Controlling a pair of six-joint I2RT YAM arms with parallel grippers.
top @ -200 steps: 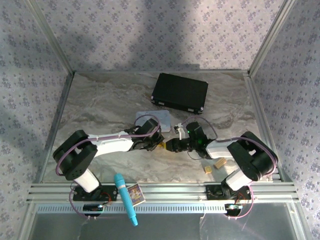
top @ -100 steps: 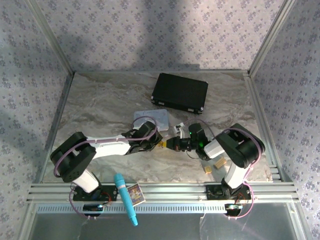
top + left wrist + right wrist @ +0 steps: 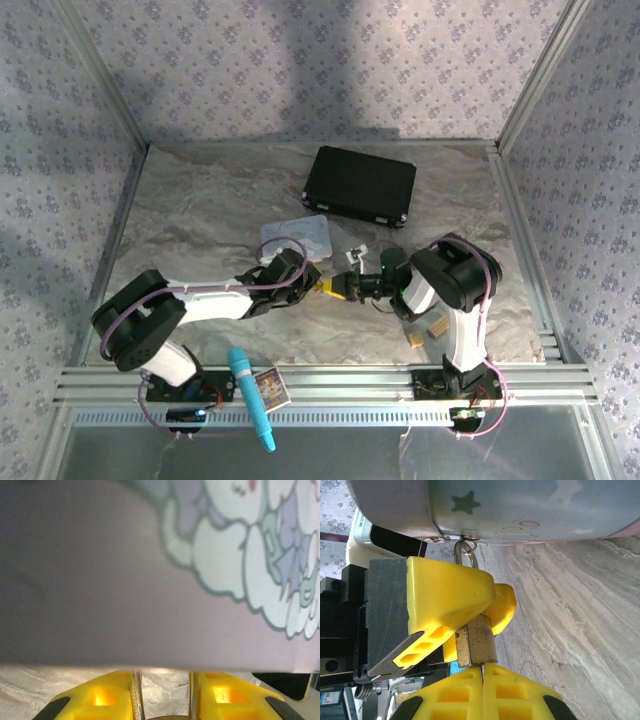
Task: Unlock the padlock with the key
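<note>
Brass and boxy, the padlock (image 3: pixel 477 642) sits just under the pastel tin (image 3: pixel 530 505), its thin silver shackle (image 3: pixel 465 550) through the tin's hasp. Seen from the right wrist, its long axis is upright: shackle up, keyhole end down. The left gripper (image 3: pixel 316 287) clamps its body between ribbed yellow fingers (image 3: pixel 450 600). The right gripper (image 3: pixel 481 680) pinches the key (image 3: pixel 482 669), a silver sliver at the lock's base.

Heads up: your key (image 3: pixel 482 668) is just a sliver, the rest buried between the fingers of the right gripper (image 3: pixel 482 680). A yellow finger of the left gripper (image 3: pixel 164 681) covers part of the padlock (image 3: pixel 479 642), and the tin (image 3: pixel 150 570) shows a printed star.
</note>
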